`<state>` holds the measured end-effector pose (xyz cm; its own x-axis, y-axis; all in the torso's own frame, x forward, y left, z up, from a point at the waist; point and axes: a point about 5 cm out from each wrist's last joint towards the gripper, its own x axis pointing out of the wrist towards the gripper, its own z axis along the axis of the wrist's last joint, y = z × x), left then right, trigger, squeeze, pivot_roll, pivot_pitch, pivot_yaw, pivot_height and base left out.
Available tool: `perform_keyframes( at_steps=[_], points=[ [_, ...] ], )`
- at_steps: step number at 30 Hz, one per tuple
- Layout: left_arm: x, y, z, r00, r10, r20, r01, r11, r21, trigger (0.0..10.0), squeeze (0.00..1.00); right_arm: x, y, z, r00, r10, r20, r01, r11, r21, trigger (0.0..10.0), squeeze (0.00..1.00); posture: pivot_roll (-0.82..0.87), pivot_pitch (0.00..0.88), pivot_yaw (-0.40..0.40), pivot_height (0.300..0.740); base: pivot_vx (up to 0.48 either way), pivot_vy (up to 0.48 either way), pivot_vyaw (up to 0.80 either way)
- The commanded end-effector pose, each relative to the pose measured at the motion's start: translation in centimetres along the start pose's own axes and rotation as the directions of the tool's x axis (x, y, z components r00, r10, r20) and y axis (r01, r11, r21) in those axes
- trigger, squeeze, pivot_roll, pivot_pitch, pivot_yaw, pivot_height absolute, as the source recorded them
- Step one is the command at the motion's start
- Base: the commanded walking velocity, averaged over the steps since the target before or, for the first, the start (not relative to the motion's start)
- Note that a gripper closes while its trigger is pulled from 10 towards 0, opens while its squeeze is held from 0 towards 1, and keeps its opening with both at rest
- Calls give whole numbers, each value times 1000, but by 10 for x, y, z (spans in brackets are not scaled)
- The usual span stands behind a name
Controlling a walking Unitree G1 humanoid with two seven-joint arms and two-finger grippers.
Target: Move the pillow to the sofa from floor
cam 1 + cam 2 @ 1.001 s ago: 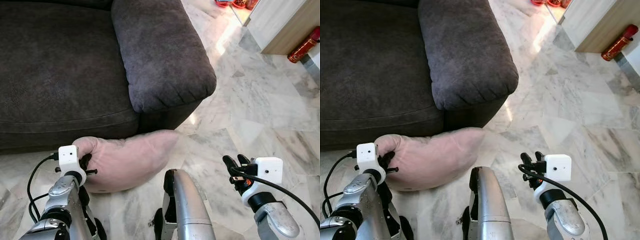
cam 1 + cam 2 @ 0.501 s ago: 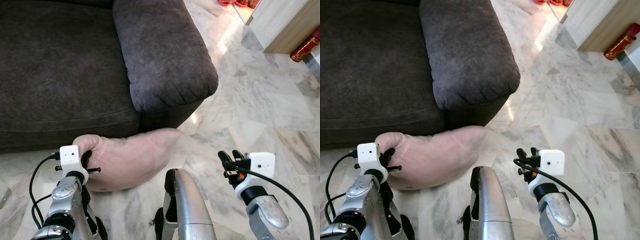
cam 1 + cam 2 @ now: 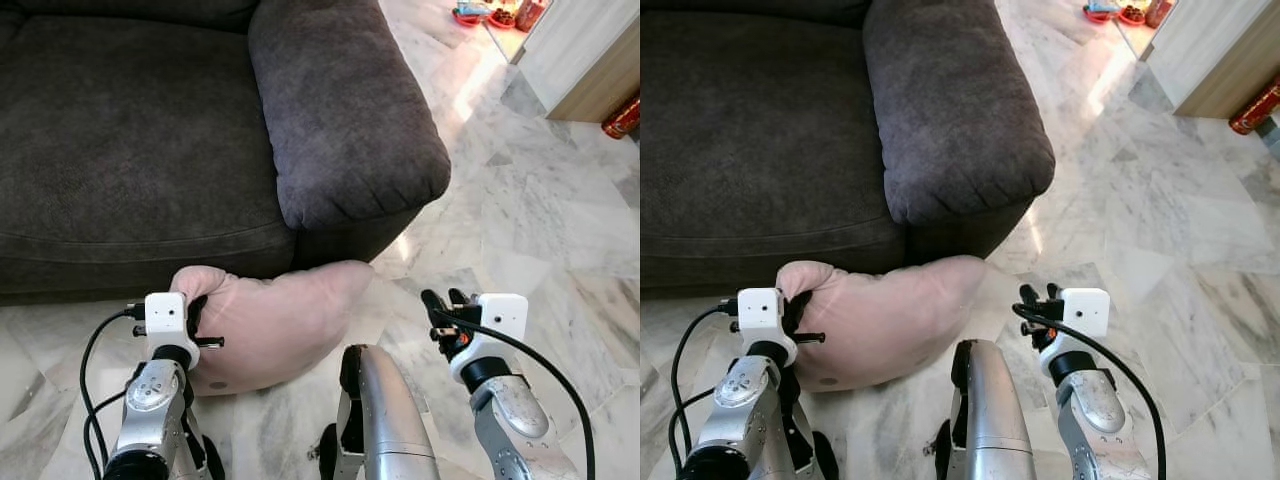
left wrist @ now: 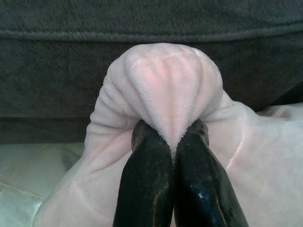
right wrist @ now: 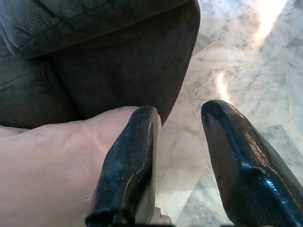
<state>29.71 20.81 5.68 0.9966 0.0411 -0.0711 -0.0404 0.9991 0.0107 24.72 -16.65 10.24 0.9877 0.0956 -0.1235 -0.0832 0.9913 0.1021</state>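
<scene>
Pillow first: the soft pink plush pillow (image 3: 270,325) lies on the white marble floor (image 3: 540,210), pressed against the front of the dark grey fabric sofa (image 3: 140,130), just below its armrest (image 3: 340,100). In the left eye view the left gripper (image 3: 195,322) sits at the pillow's left corner, while the right gripper (image 3: 442,305) hangs over bare floor just beside the pillow's right end.

The right eye view shows the same layout: left gripper (image 3: 798,318) at the bunched corner, right gripper (image 3: 1033,302) clear of the fabric.

The left wrist view shows the two black fingers (image 4: 147,184) pressed together, clamped on a pinched fold of the pillow (image 4: 165,94) with the sofa front behind.

In the right wrist view the fingers (image 5: 128,161) stand apart and hold nothing, with the pillow (image 5: 52,156) alongside one of them.

It looks light and very squashy, so it should sag from a one-corner hold. A deep pinch of fabric, ideally at both ends, seems the safer purchase.
</scene>
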Motion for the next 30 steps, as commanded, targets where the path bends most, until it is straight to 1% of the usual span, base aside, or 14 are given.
perform_keyframes(
  at_steps=[1,21,22,23,24,25,26,30],
  points=[
    [3,-5,16,996,-27,90,24,999,30,10000,0,-4,-7,-6,999,-29,-24,29,1000,-1,10000,0,-88,149,-179,498,0,0,0],
    [3,-5,16,996,-27,90,24,999,30,10000,0,-4,-7,-6,999,-29,-24,29,1000,-1,10000,0,-88,149,-179,498,0,0,0],
    [-1,-9,20,995,-35,98,31,999,35,10000,0,-2,-7,-7,999,-31,-16,31,1000,1,10000,0,-85,146,-177,498,0,0,0],
    [5,-13,36,987,-72,141,60,995,83,10000,0,14,-2,-7,999,-45,26,45,998,35,10000,0,-7,0,-60,498,0,0,0],
    [10,-16,48,980,-100,171,80,990,120,10000,0,26,3,-6,997,-54,55,51,997,60,10000,0,-5,0,-58,498,0,0,0],
    [10,-16,48,980,-100,171,80,990,120,10000,0,26,3,-6,997,-54,55,51,997,60,10000,0,-5,0,-58,498,0,0,0],
    [16,-19,59,972,-126,200,95,983,156,10000,0,37,9,-5,995,-63,81,56,995,85,10000,0,-5,0,-54,498,0,0,0],
    [18,-19,61,971,-130,202,98,982,159,10000,0,39,8,-4,994,-69,83,62,994,84,10000,0,-3,0,-50,498,0,0,0]
  ],
)
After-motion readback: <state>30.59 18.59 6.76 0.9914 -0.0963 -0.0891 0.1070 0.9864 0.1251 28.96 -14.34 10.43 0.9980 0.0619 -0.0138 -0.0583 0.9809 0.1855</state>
